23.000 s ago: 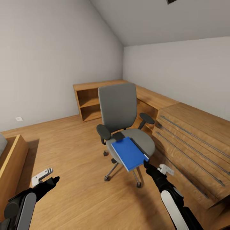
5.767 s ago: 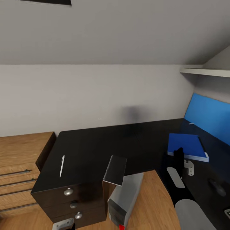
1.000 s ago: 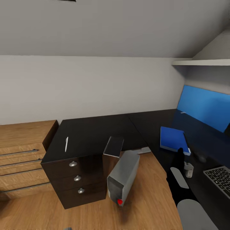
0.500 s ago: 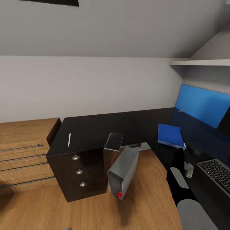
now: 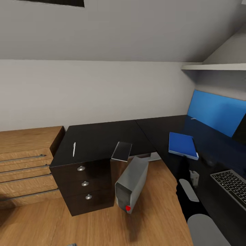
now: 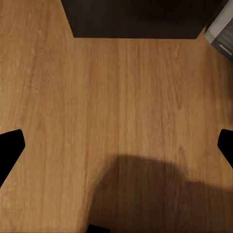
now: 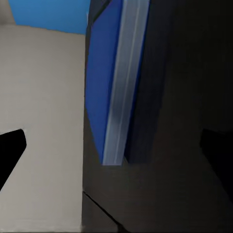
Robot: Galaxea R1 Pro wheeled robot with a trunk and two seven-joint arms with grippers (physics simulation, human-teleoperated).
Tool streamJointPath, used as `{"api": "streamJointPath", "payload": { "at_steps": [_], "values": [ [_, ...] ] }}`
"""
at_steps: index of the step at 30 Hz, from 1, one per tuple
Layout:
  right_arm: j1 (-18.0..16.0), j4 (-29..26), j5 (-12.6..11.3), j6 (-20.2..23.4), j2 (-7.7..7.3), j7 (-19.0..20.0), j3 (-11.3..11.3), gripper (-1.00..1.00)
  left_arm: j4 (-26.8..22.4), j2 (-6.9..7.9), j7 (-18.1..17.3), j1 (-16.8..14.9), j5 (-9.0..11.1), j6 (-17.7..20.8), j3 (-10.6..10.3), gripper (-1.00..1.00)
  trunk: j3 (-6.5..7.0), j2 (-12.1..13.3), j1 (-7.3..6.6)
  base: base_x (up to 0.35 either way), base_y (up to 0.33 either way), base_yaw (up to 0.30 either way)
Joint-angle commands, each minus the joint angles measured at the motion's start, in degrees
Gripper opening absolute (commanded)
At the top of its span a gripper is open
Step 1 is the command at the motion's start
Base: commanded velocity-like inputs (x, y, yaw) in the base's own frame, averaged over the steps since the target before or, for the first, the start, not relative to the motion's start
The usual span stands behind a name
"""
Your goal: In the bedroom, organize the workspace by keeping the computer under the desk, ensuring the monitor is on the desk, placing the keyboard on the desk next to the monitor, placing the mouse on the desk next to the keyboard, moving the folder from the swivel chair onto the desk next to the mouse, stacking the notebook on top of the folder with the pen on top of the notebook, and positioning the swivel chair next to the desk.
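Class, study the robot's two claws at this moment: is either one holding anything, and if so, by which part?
Nothing is held. The right claw is open, the folder lying on the desk. The left claw is open over bare floor.

The folder (image 5: 182,145) lies flat on the black worktop (image 5: 102,136). The pen (image 5: 74,149) and notebook (image 5: 121,151) rest apart, the computer (image 5: 132,184) standing below.

- Keyboard (image 5: 231,188): cut off by the head view's right edge.
- Monitor (image 5: 240,131): only a dark corner inside the right edge.
- Mouse (image 5: 210,162): dark lump on the black tabletop (image 5: 102,138), outline hard to make out.
- Computer (image 6: 221,28): just a corner in the left wrist view.
- Folder (image 7: 112,82): runs past the right wrist view's edge.
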Motion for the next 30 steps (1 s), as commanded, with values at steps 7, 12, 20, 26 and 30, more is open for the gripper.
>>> {"api": "streamJointPath", "payload": {
  "at_steps": [7, 12, 20, 26, 30],
  "values": [
    [0.6, 2.2, -1.8, 10.1, 0.56, 0.2, 7.3, 1.00, -0.1, -0.03, 0.2, 0.0, 0.4, 0.3, 0.0, 1.00, -0.05, 0.0, 0.00, 0.000, 0.000, 0.000],
    [0.7, 2.8, -1.8, 13.8, 0.55, -0.6, 15.7, 1.00, -0.1, -0.09, 0.3, 0.0, 0.4, 0.3, 0.0, 1.00, -0.05, 0.0, 0.00, 0.000, 0.000, 0.000],
    [0.8, 2.8, -1.9, 24.2, 0.43, -6.8, 21.2, 1.00, -1.8, -0.10, 0.2, 0.0, 0.6, 0.2, 0.2, 1.00, -0.23, -0.4, 0.22, 0.000, 0.000, 0.000],
    [0.8, 2.7, -2.0, 29.8, 0.53, -7.0, 21.5, 1.00, -2.2, -0.17, 0.3, 0.0, 0.7, 0.2, 0.2, 1.00, -1.31, -2.8, 1.54, 0.000, 0.000, 0.000],
    [0.8, 2.6, -2.1, 31.0, 0.58, -4.2, 21.5, 1.00, -2.3, -0.19, 0.4, 0.0, 0.7, 0.2, 0.2, 1.00, -2.03, -4.4, 2.42, 0.000, 0.000, 0.000]
  ]
}}
